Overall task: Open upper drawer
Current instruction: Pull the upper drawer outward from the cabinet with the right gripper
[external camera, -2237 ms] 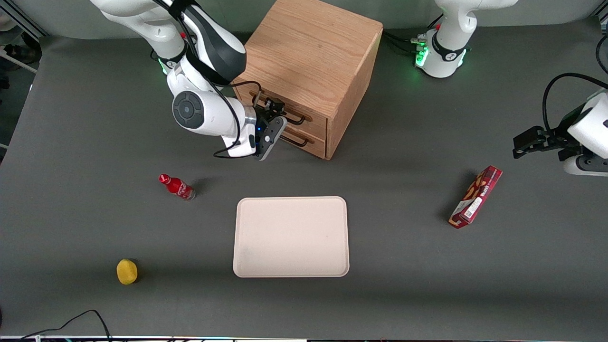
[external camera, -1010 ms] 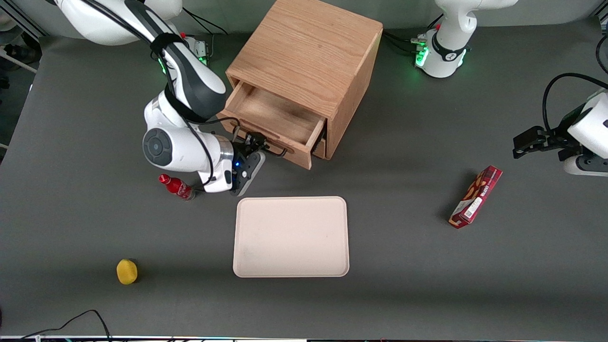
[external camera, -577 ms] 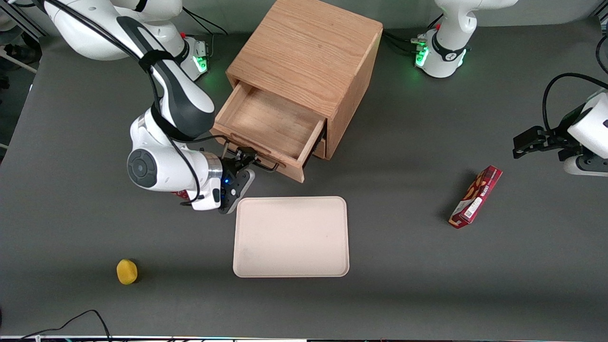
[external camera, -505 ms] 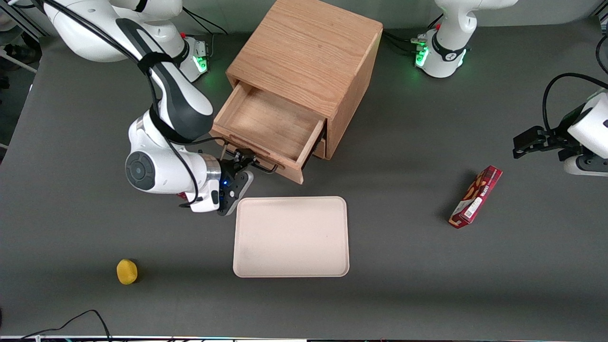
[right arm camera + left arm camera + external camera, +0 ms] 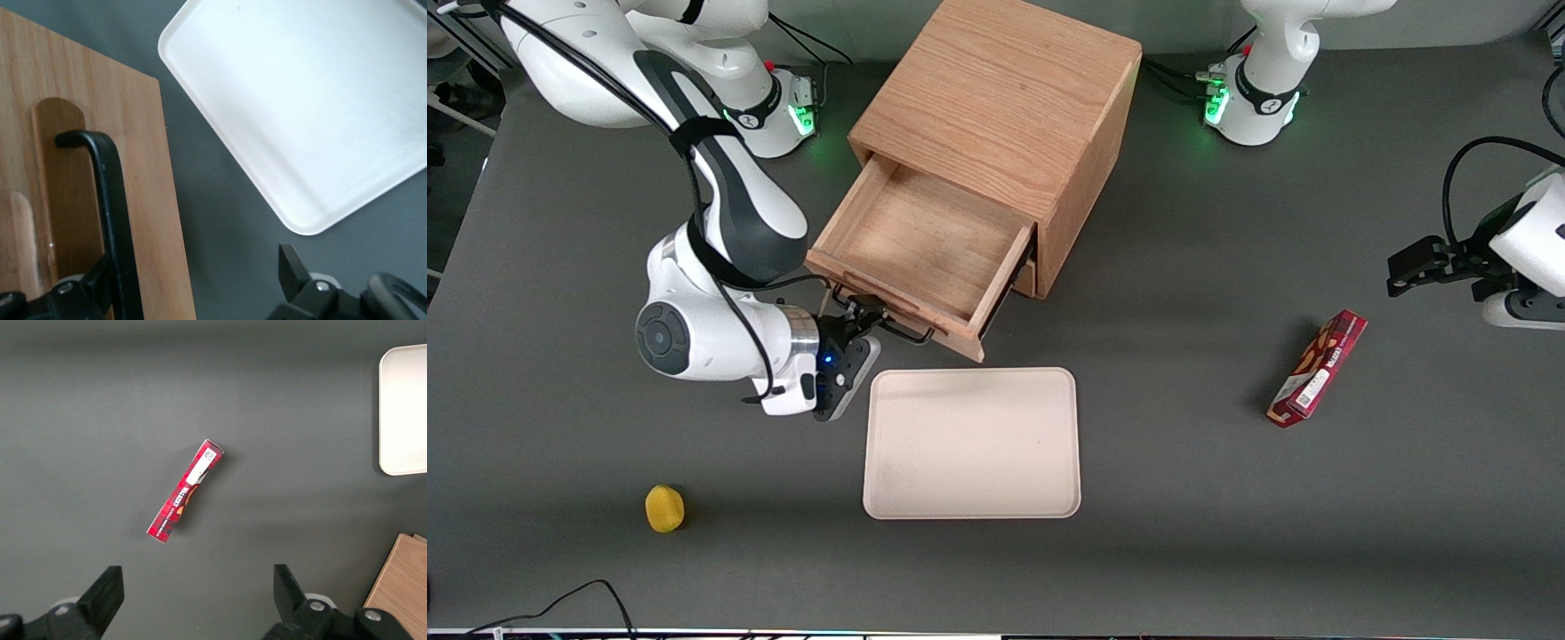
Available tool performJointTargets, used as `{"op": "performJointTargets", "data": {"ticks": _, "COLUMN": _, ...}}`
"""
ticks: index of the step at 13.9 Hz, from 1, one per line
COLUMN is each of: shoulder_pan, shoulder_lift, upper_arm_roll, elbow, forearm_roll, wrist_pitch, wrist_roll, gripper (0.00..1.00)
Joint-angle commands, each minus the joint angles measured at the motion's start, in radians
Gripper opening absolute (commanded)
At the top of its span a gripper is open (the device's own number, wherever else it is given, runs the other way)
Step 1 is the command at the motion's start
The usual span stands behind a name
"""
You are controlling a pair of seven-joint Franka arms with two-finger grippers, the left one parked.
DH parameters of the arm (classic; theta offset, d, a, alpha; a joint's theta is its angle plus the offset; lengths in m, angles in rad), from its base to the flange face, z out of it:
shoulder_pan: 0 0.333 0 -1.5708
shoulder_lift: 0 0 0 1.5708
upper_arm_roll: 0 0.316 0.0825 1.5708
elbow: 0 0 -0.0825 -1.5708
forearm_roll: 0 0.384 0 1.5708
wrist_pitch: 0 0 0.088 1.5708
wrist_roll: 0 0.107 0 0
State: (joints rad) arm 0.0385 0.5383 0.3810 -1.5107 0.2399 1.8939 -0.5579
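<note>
The upper drawer of the wooden cabinet stands pulled far out, and its bare oak inside shows. Its thin black bar handle faces the front camera. My right gripper is at that handle, in front of the drawer. In the right wrist view the gripper is open: one finger sits against the handle on the drawer front, and the other finger stands well apart over the table. Only a corner of the lower drawer shows under the upper one.
A cream tray lies just nearer the front camera than the drawer; it also shows in the right wrist view. A yellow lemon lies toward the working arm's end. A red box lies toward the parked arm's end.
The upper drawer went from shut to far out. My gripper moved with the handle toward the front camera and the tray. The arm now hides the red bottle.
</note>
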Motion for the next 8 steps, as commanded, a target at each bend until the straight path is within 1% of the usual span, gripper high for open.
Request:
{"op": "performJointTargets", "data": {"ticks": 1, "shoulder_pan": 0.009, "shoulder_lift": 0.072, "upper_arm_roll": -0.019, "elbow": 0.116, "forearm_roll": -0.042, "wrist_pitch": -0.053, "wrist_roll": -0.023, "gripper": 1.0}}
{"op": "performJointTargets", "data": {"ticks": 2, "shoulder_pan": 0.009, "shoulder_lift": 0.087, "upper_arm_roll": -0.019, "elbow": 0.133, "forearm_roll": -0.062, "wrist_pitch": -0.053, "wrist_roll": -0.025, "gripper": 1.0}}
{"op": "performJointTargets", "data": {"ticks": 3, "shoulder_pan": 0.009, "shoulder_lift": 0.1, "upper_arm_roll": -0.019, "elbow": 0.145, "forearm_roll": -0.068, "wrist_pitch": -0.053, "wrist_roll": -0.025, "gripper": 1.0}}
{"op": "performJointTargets", "data": {"ticks": 5, "shoulder_pan": 0.009, "shoulder_lift": 0.127, "upper_arm_roll": -0.028, "elbow": 0.191, "forearm_roll": -0.071, "wrist_pitch": -0.068, "wrist_roll": -0.034, "gripper": 1.0}}
{"op": "performJointTargets", "data": {"ticks": 8, "shoulder_pan": 0.011, "shoulder_lift": 0.146, "upper_arm_roll": -0.033, "elbow": 0.259, "forearm_roll": -0.068, "wrist_pitch": -0.147, "wrist_roll": -0.053, "gripper": 1.0}}
